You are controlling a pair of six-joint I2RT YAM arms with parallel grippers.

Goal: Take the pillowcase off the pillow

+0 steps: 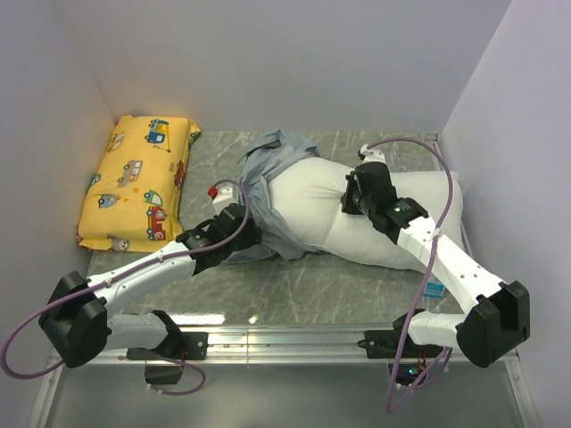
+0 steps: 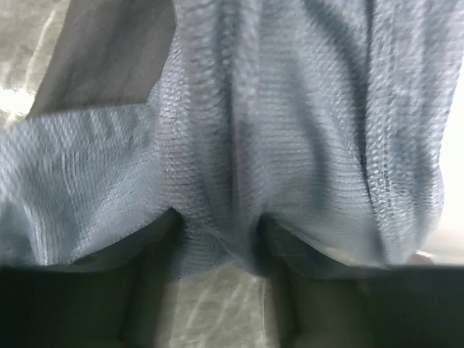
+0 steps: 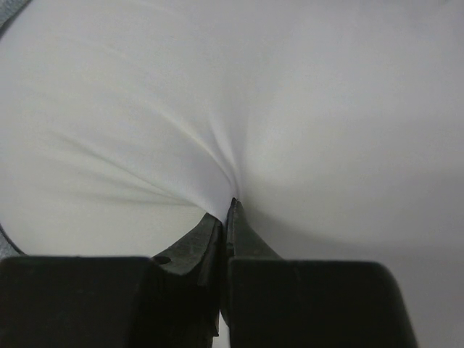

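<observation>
The plain white pillow [image 1: 312,209] lies across the middle and right of the table. The blue-grey pillowcase [image 1: 268,174] is bunched round its left end. My left gripper [image 1: 245,236] sits at the near left edge of that bunched cloth. In the left wrist view the pillowcase [image 2: 290,130] drapes over the fingertips, a fold hanging down between the parted jaws of the left gripper [image 2: 217,246], with bare table showing below it. My right gripper [image 1: 351,198] rests on top of the pillow; up close, the right gripper [image 3: 228,206] is shut, pinching a pucker of the pillow [image 3: 254,87] skin.
A yellow vehicle-print cushion [image 1: 138,183] lies at the far left against the wall. White walls close in the left, back and right sides. A small blue tag [image 1: 434,289] shows near the right arm. The marbled table [image 1: 339,285] runs to a metal rail at the near edge.
</observation>
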